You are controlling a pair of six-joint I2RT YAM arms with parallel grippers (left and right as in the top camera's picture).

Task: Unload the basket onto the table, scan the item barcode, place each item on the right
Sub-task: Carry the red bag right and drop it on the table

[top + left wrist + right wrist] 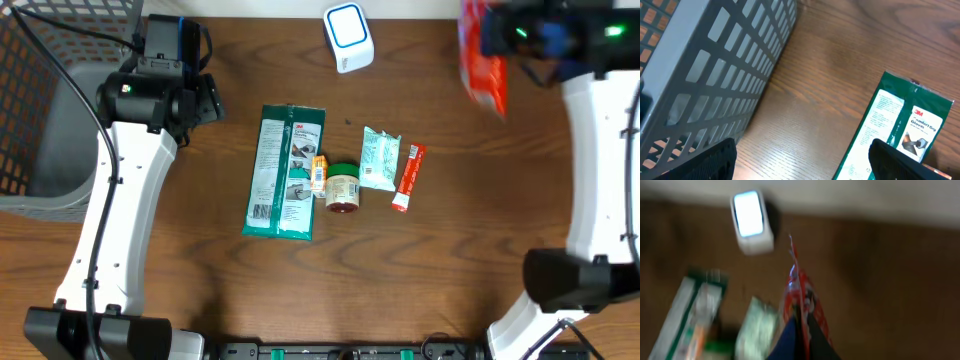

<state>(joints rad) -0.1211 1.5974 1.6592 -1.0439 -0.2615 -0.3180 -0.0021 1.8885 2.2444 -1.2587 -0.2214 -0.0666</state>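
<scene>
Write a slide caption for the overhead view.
Right end effector holds a red packet aloft; the white scanner sits on the table.

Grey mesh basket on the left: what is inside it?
In the grey plastic mesh basket only a bare grey floor shows. The white left arm hides one edge; the rest is out of frame.
</scene>
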